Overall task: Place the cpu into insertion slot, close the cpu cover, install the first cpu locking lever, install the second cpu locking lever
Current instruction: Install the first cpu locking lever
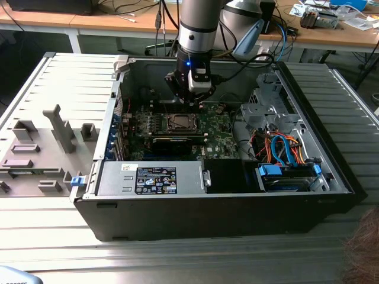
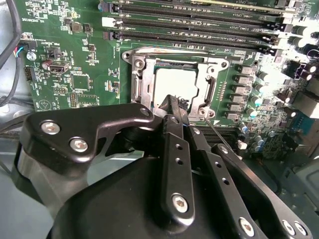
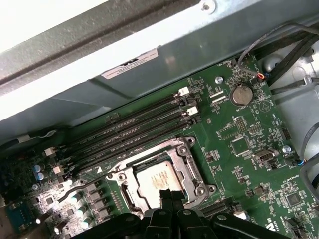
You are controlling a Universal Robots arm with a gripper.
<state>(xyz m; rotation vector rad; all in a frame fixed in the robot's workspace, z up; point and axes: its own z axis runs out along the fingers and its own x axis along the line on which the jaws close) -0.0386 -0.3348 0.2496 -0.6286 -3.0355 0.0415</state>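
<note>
The cpu (image 2: pixel 174 84) (image 3: pixel 153 178), a silvery square, lies in the insertion slot (image 2: pixel 130 54) (image 3: pixel 117 175) on the green motherboard (image 1: pixel 219 127). The cpu cover (image 2: pixel 142 74) (image 3: pixel 185 167) lies flat over it, and the chip shows through its window. My gripper (image 2: pixel 171 101) (image 3: pixel 167 193) (image 1: pixel 190 99) is shut, and its black tips meet over the cover's edge, with nothing seen between them. A thin wire lever (image 2: pixel 219 135) runs off from one socket corner. Another bent lever (image 3: pixel 75 191) lies beside the socket. From outside, the socket (image 1: pixel 179 122) sits just below the gripper.
Long black memory slots (image 2: pixel 189 22) (image 3: pixel 129 134) run beside the socket. The open case holds a power supply (image 1: pixel 151 177) in front and drive cables (image 1: pixel 284 148) on the exterior view's right. Grey fixtures (image 1: pixel 59 127) stand outside on the exterior view's left.
</note>
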